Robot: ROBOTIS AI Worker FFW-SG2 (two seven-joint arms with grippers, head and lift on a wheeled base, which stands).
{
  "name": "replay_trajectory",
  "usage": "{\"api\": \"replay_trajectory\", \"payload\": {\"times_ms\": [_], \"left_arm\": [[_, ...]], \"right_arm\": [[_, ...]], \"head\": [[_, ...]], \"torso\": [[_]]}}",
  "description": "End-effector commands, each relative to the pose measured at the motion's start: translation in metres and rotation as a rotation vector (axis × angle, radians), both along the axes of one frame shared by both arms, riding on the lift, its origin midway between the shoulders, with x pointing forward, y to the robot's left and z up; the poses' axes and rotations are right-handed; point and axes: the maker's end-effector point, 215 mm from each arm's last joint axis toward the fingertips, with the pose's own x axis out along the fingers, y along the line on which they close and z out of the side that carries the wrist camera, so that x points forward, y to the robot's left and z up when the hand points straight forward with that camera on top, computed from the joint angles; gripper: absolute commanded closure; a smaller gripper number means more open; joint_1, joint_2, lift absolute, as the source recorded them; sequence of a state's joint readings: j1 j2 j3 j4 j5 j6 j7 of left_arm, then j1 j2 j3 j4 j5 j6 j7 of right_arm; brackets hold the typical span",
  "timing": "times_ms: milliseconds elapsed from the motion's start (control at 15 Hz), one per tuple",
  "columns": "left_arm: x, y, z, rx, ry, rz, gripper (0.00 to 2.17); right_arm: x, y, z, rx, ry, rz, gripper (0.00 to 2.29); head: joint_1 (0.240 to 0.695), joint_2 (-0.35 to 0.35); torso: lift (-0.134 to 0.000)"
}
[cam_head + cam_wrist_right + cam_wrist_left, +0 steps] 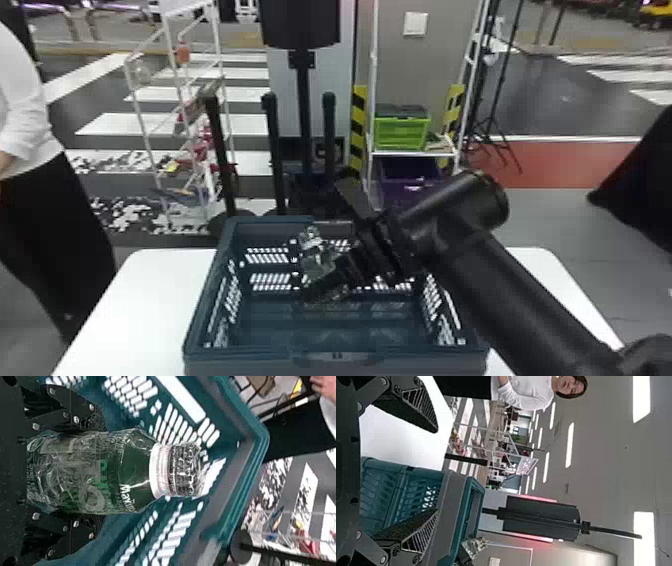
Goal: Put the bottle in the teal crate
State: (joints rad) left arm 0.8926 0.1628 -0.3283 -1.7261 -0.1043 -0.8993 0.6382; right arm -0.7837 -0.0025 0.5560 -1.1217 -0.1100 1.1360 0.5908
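Leaning with its cap [185,470] upward, the bottle [316,260] is held in the right hand [327,277], within the opening of the teal crate [240,361] as seen in the head view. How deep it is held there cannot be told. In the right wrist view, its clear, green-tinged body is clasped between the two black fingers [85,534], and a white ring [159,471] is seen around its neck, with the slotted crate walls beyond. The right arm [520,300] is stretched in from the lower right. The left hand [436,471] is held wide, its fingers well apart and nothing gripped between them; the crate and the white counter [135,300] are seen past it. The crate is set on the counter, open side up. Behind it, a bright green crate [402,132] is kept on a white rack [412,154], with a purple bin [410,172] placed below. A second white rack [145,112] is stood farther left, hung with small, mostly red items [200,150].
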Motion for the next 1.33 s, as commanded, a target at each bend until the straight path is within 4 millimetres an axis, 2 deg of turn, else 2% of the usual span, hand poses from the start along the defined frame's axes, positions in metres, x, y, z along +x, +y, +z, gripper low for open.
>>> {"api": "replay_trajectory", "payload": {"times_ms": [0, 133, 667, 933, 1067, 1133, 1267], "left_arm": [[0.002, 0.0, -0.003, 0.001, 0.002, 0.0, 0.19], [0.003, 0.001, -0.005, -0.002, 0.004, 0.004, 0.19], [0.005, 0.001, -0.013, -0.002, 0.015, 0.009, 0.19], [0.005, 0.0, -0.016, -0.003, 0.02, 0.011, 0.19], [0.005, 0.0, -0.015, -0.005, 0.016, 0.013, 0.19], [0.005, 0.0, -0.015, -0.005, 0.016, 0.013, 0.19], [0.005, 0.0, -0.015, -0.004, 0.016, 0.011, 0.19]], "right_arm": [[0.017, -0.023, -0.014, -0.04, 0.001, -0.034, 1.88], [0.021, -0.04, -0.025, -0.078, 0.016, -0.055, 1.88], [0.012, -0.071, -0.056, -0.16, 0.073, -0.067, 1.88], [0.008, -0.08, -0.065, -0.184, 0.094, -0.073, 1.84], [0.006, -0.082, -0.067, -0.188, 0.101, -0.075, 1.75], [0.006, -0.083, -0.067, -0.188, 0.104, -0.077, 1.53], [0.003, -0.084, -0.069, -0.191, 0.115, -0.081, 0.74]], "head": [[0.499, 0.0], [0.499, 0.0], [0.499, 0.0], [0.499, 0.0], [0.499, 0.0], [0.499, 0.0], [0.499, 0.0]], "torso": [[0.0], [0.0], [0.0], [0.0], [0.0], [0.0], [0.0]]}}
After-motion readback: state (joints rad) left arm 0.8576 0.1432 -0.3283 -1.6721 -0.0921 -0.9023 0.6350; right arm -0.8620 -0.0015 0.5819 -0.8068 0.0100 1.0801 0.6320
